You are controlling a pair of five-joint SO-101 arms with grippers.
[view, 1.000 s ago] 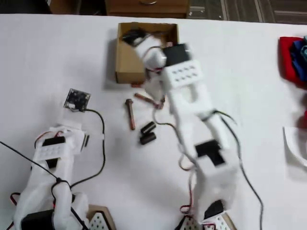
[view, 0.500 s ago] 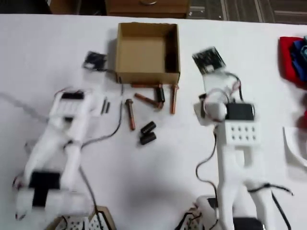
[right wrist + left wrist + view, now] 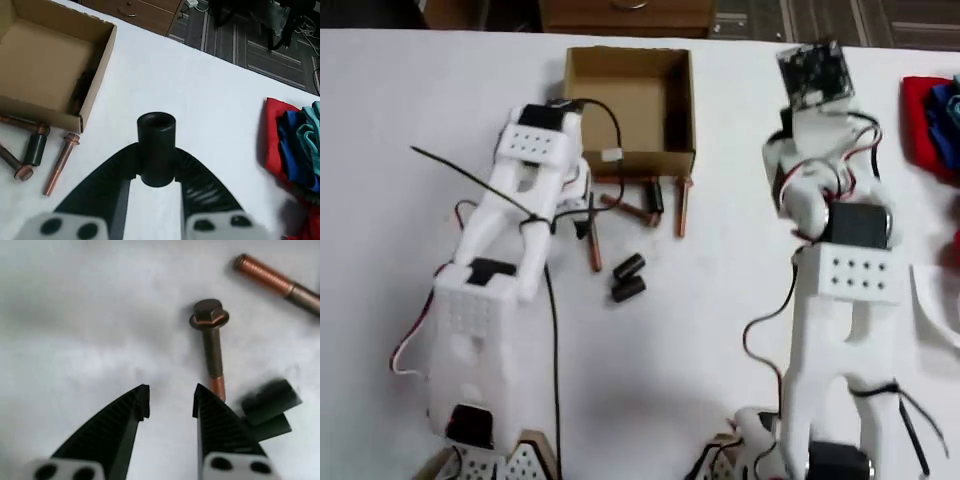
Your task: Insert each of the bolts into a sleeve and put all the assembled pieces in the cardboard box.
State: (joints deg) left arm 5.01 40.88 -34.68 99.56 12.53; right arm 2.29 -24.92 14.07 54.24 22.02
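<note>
Right wrist view: I log my right gripper (image 3: 156, 169) clamping an upright black sleeve (image 3: 156, 135), right of the cardboard box (image 3: 50, 116). Left wrist view: my left gripper (image 3: 170, 399) hangs released beside a copper bolt (image 3: 211, 342) on the table (image 3: 75, 315).

My desk (image 3: 390, 130) is white, and near its right edge lies a red cloth (image 3: 276, 140) with blue and teal fabric (image 3: 300, 145) bunched against it. Beyond the far edge I see a wooden drawer unit (image 3: 625, 14) and striped grey carpet (image 3: 240, 50).
</note>
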